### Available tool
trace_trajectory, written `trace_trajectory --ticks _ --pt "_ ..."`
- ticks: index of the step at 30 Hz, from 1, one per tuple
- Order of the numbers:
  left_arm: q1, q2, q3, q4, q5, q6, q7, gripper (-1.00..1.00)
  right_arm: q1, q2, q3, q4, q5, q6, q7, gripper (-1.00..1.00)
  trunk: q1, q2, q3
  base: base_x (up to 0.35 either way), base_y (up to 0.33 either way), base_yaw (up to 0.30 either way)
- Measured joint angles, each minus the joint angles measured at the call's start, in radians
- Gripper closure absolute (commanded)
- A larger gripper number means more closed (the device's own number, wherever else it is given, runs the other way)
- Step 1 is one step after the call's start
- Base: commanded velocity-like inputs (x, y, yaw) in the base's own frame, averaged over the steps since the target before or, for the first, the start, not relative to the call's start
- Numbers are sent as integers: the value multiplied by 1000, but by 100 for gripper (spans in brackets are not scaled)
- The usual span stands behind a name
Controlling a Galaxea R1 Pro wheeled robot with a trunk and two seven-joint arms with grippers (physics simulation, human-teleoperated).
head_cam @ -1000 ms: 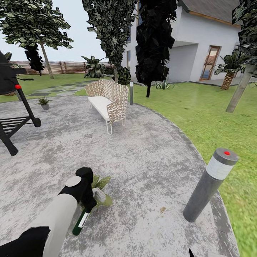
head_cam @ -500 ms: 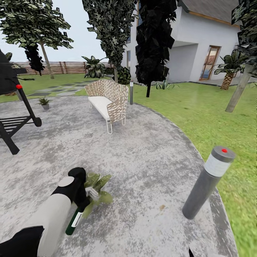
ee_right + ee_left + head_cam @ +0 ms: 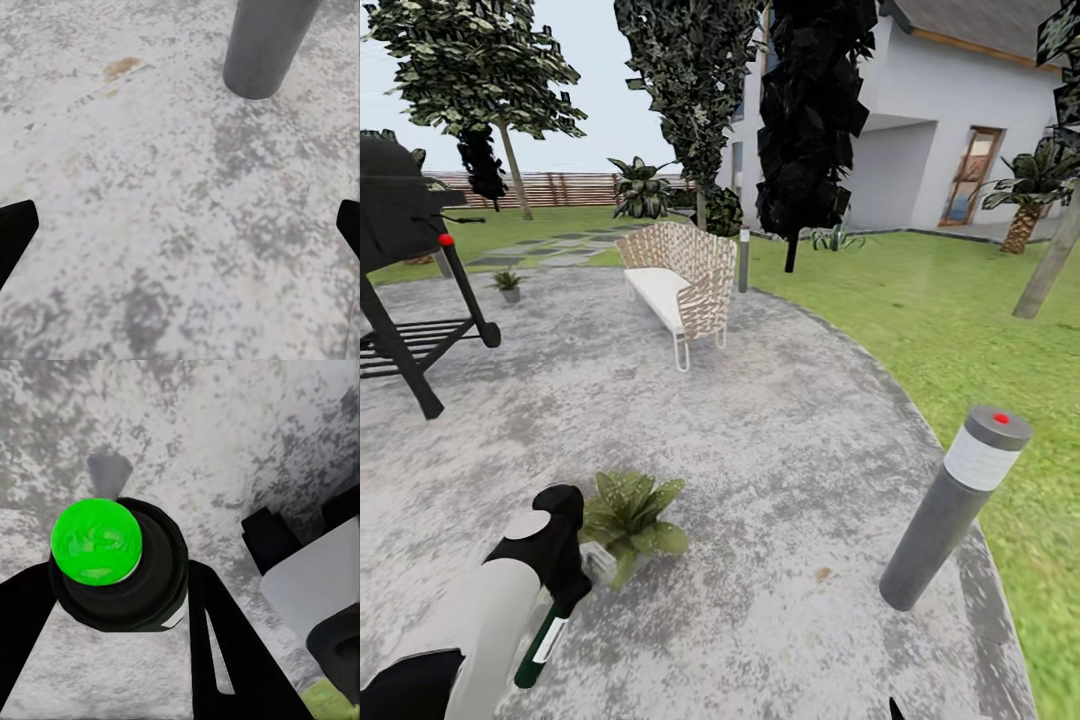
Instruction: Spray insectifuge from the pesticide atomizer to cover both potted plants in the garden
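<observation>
On the patio (image 3: pixel 760 420), at about seven o'clock from where I'm looking, my left gripper (image 3: pixel 565 590) is clamped on the atomizer (image 3: pixel 538 642), bottle hanging down with its white label showing. In the left wrist view the bottle (image 3: pixel 120 562) sits between the two dark fingers (image 3: pixel 225 645), its end glowing bright green. So pick-up is done, I'd say.

Near plant (image 3: pixel 628 515), the broad-leaved one, stands just beside the gripper at about one o'clock from it, its pot hidden under the leaves. I can't tell from here whether the spray fully covers it; I see pale droplets on the leaves, but I'm treating it as unfinished.

Second plant (image 3: pixel 507 283) is far off at eleven o'clock, by the grill (image 3: pixel 405 260), at the patio's far edge. That one looks untouched, and I'd need to drive over.

Right gripper (image 3: pixel 180 232) hangs spread wide and empty over bare stone, the bollard (image 3: pixel 955 510) near it at four o'clock.
</observation>
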Motion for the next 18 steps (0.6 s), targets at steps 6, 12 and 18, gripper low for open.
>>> trace_trajectory --ticks 6,12,18 --pt "31 -5 1 -1 0 0 0 100 0 0 0 0 0 0 0 -100 0 0 0 0 0 42" --pt "41 -12 8 -15 0 1 3 100 0 0 0 0 0 0 0 -100 -1 0 0 203 0 1" --pt "42 -13 9 -17 0 1 6 100 0 0 0 0 0 0 0 -100 -1 0 0 336 0 0"
